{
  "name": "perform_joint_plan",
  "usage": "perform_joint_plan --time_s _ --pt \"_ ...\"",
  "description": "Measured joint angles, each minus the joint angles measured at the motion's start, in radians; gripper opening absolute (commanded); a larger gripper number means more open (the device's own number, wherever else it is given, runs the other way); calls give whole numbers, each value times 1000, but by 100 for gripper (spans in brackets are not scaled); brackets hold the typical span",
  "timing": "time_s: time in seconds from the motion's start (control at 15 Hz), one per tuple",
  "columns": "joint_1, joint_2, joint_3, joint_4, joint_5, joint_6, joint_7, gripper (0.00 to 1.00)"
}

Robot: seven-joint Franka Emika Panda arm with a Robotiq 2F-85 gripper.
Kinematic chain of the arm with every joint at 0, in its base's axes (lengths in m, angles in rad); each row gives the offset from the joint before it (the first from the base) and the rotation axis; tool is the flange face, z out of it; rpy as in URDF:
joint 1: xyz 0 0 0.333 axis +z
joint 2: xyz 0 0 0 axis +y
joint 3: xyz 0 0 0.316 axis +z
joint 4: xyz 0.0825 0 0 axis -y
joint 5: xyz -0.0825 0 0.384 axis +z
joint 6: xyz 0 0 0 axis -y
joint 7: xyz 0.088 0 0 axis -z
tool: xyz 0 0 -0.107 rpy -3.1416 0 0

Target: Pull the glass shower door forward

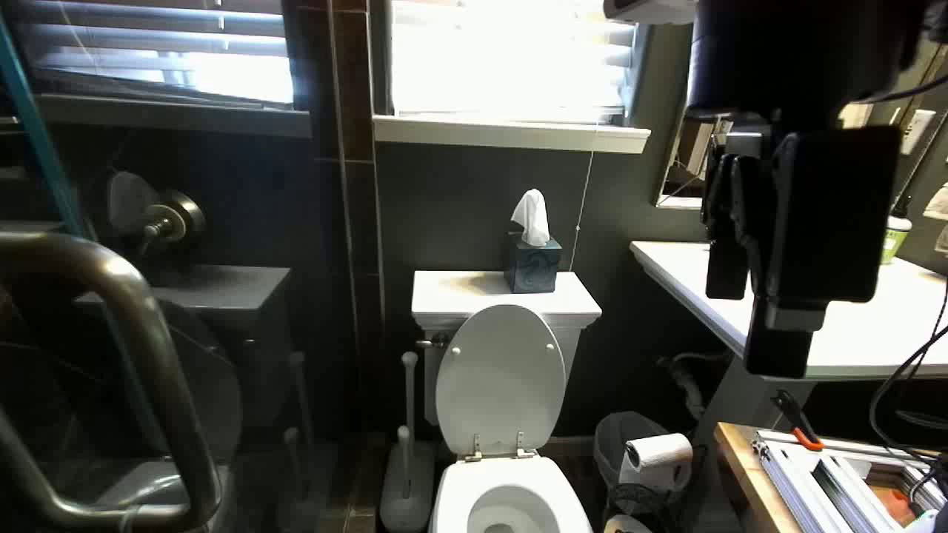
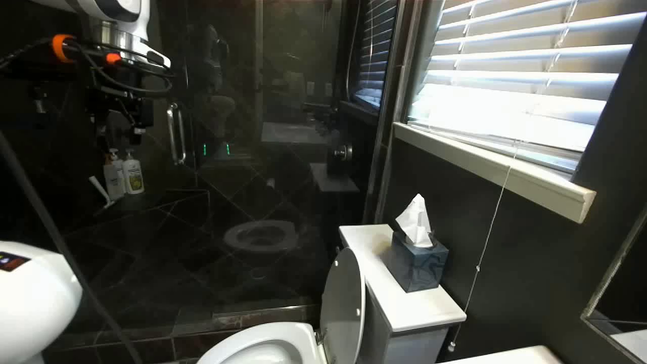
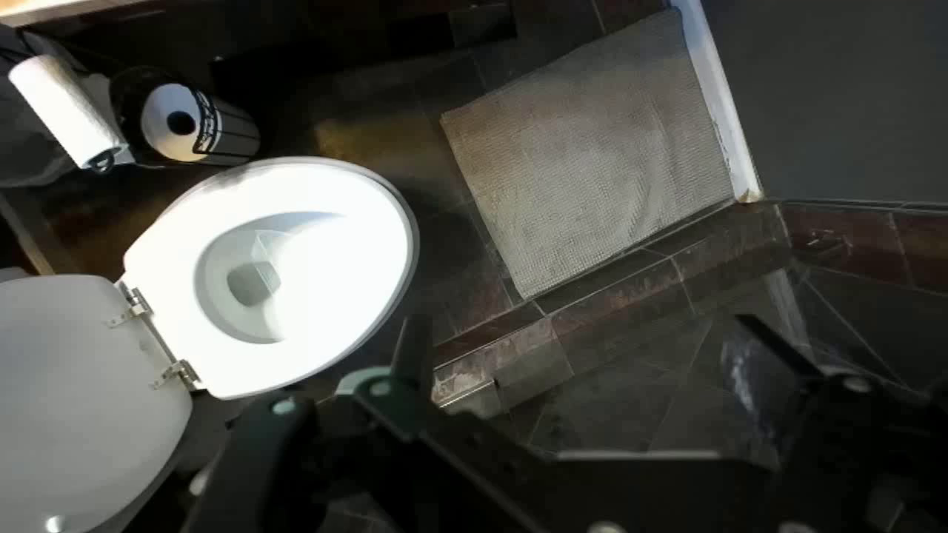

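The clear glass shower door shows its greenish edge [image 1: 38, 141] at the left of an exterior view. Its thick curved metal handle [image 1: 159, 355] stands in front there. The handle [image 2: 177, 134] also shows upright at the left of an exterior view, but not in the wrist view. My gripper [image 1: 754, 318] hangs pointing down at the right, wide of the handle; it also shows [image 2: 120, 139] just left of the handle, apart from it. In the wrist view my gripper [image 3: 581, 326] has its fingers spread with nothing between them. I cannot tell how far the door stands open.
A toilet [image 1: 511, 474] with raised lid stands in the middle, with a tissue box [image 1: 535, 263] on its tank. A white counter [image 1: 874, 326] lies behind my gripper. The wrist view shows a floor mat [image 3: 592, 155] and a tiled curb [image 3: 615, 289]. Bottles [image 2: 132, 174] stand behind glass.
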Motion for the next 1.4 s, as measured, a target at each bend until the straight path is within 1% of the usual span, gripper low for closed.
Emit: perform_joint_plan --time_s 1.07,1.2,1.4 --pt "0 0 0 0 0 0 0 100" --pt "-1 0 0 -1 -7 33 -1 100" --pt "-3 6 0 0 -17 141 -1 100"
